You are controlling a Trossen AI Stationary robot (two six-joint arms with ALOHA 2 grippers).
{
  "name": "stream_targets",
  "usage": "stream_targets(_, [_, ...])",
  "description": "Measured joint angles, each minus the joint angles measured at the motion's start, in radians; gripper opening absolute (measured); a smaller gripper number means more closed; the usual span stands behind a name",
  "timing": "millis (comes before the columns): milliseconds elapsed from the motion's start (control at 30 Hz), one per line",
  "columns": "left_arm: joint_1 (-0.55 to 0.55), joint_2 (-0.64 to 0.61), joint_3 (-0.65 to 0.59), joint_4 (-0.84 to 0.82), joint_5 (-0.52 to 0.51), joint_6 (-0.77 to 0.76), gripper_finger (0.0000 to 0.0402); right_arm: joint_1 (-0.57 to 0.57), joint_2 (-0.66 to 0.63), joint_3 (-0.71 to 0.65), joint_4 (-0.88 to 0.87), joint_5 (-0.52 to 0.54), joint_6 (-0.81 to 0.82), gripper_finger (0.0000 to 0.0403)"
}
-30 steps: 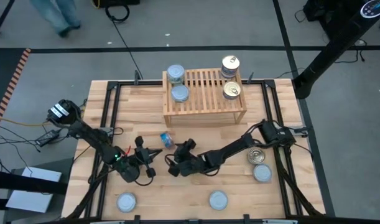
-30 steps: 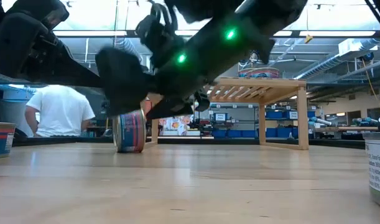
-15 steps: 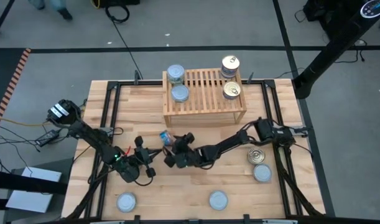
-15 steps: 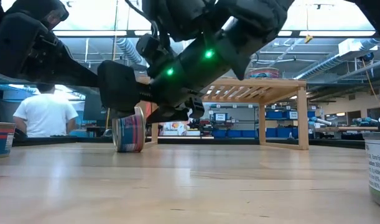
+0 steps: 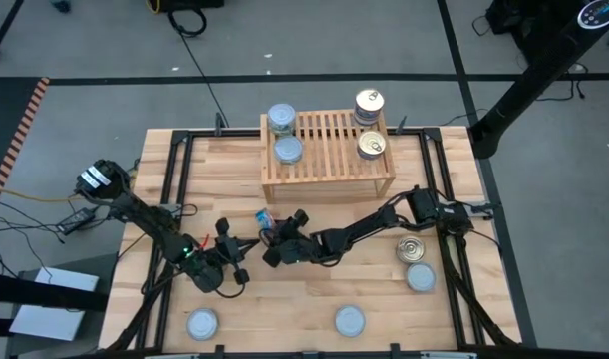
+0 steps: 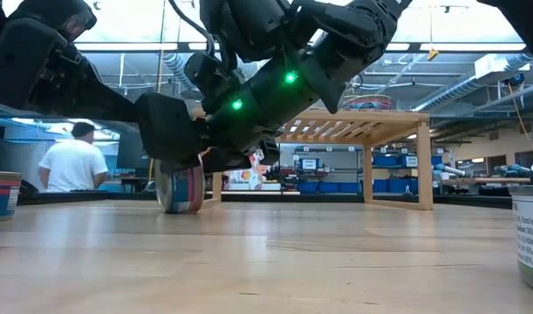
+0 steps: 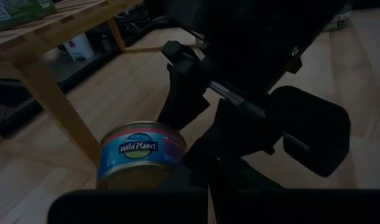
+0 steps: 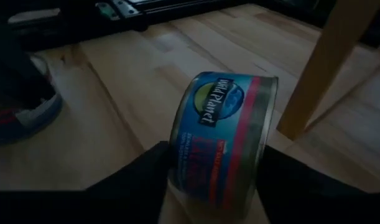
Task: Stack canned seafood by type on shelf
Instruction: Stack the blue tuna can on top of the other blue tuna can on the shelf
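R claw (image 5: 268,239) straddles the tipped tin (image 5: 267,221) resting on its edge on the desk (image 5: 384,309), just off the shelf (image 5: 329,165) at its 7 o'clock corner; fingers flank it, half-open, not yet clamped. Best move, I reckon: squeeze square on the flat ends so it can't roll, then lift. L claw (image 5: 242,251) shut, empty, idling just at 8 o'clock of that tin. Count: 4 tins on shelf, 2 silver, 2 gold; 5 on desk, incl. this one.

You can't see whether the right gripper (image 8: 211,180) actually pinches the tin (image 8: 224,134); its fingers and the tin's lower edge are cut off.
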Motion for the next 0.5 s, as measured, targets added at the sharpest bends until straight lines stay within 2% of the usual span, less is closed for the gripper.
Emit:
stream_targets(133, [0.000,0.000,0.000,0.000,0.001,0.000,0.0003,0.000,0.000,0.000,0.002,-0.004,-0.053,0.0168])
stream_targets(233, [0.000,0.000,0.000,0.000,0.002,0.000,0.0003,0.000,0.000,0.000,0.001,-0.008,-0.060,0.0168])
stream_targets(500, [0.000,0.000,0.000,0.000,0.007,-0.001,0.0003,0.007,-0.018,-0.002,-0.017,-0.046,-0.110,0.0129])
